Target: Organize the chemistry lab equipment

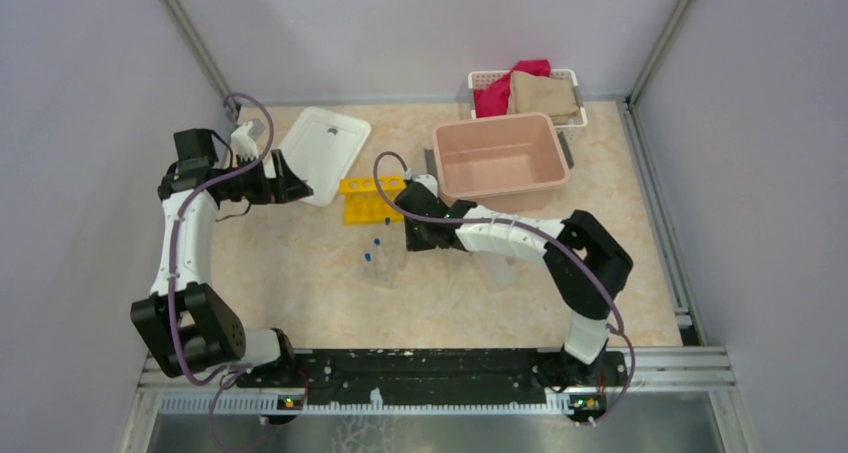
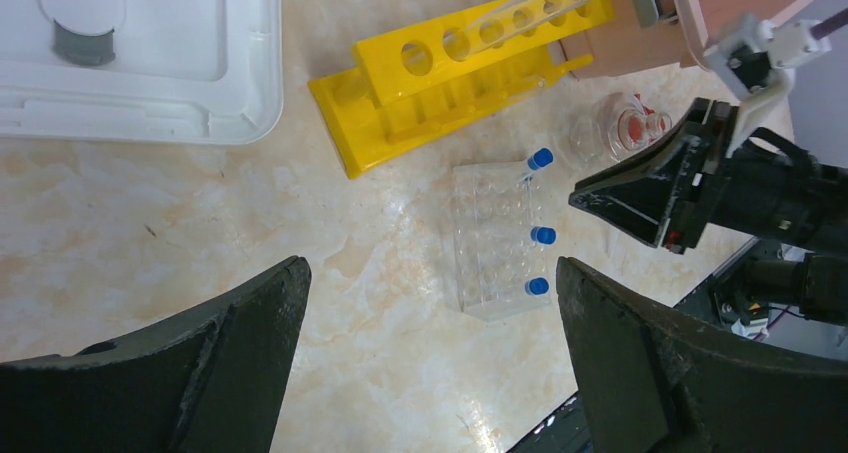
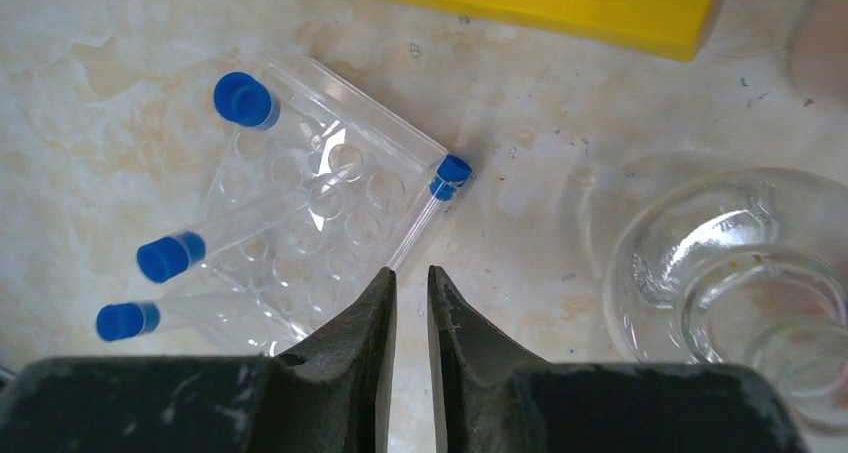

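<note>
A clear tube rack (image 1: 382, 265) stands mid-table with several blue-capped tubes (image 3: 243, 98) in it. One more blue-capped tube (image 3: 452, 170) lies along the rack's (image 3: 300, 223) edge. The yellow rack (image 1: 368, 199) stands behind it and holds one clear tube (image 2: 530, 3). A clear round flask (image 3: 720, 273) stands right of the clear rack. My right gripper (image 3: 410, 273) hovers low between rack and flask, its jaws almost together with nothing between them. My left gripper (image 2: 430, 363) is wide open and empty, high above the table left of the racks. The funnel and squeeze bottle are hard to make out.
A white lid (image 1: 325, 151) lies at the back left beside my left gripper (image 1: 300, 185). The pink tub (image 1: 500, 155) stands behind my right gripper (image 1: 412, 235). A white basket (image 1: 570, 78) of cloths is in the far corner. A pale clear object (image 1: 495, 270) lies under my right arm.
</note>
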